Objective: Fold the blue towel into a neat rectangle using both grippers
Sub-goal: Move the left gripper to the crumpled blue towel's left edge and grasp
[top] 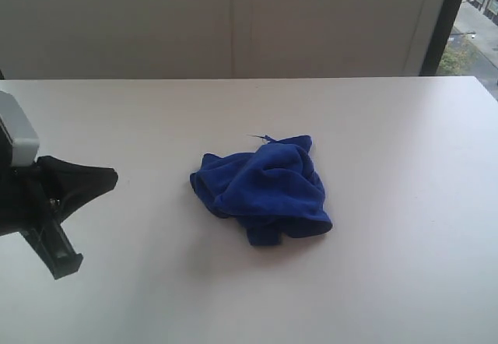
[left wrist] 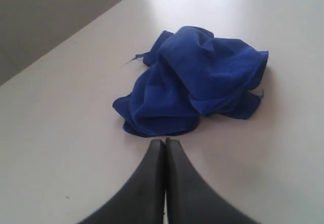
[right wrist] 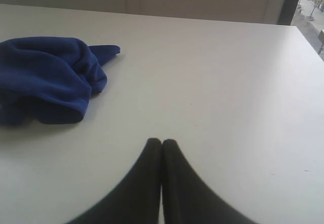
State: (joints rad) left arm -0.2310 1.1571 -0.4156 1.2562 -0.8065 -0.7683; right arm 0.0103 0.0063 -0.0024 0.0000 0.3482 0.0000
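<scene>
Starting point of the fold, as we judge it: no step is done yet. The blue towel [top: 263, 188] lies in a crumpled heap near the middle of the white table [top: 389, 282], its layers bunched over one another and no hem laid straight. One corner trailing a loose thread [top: 257, 136] pokes out at the far side of the heap.

Left gripper [left wrist: 164, 144]: fingers pressed together tip to tip, holding nothing. It points at the heap, near its closest fold but apart from the cloth.

Right gripper [right wrist: 162, 143]: likewise closed tip to tip and empty. We do not see it in the exterior view. In its own wrist view the towel lies well apart from it.

Next move, in our judgement: both grippers must spread their fingers before any grasp. They then need to take two corners or a hem and draw the heap out flat before folding. The exposed corner looks the easiest first hold. The likely fault is pinching several layers at once.
</scene>
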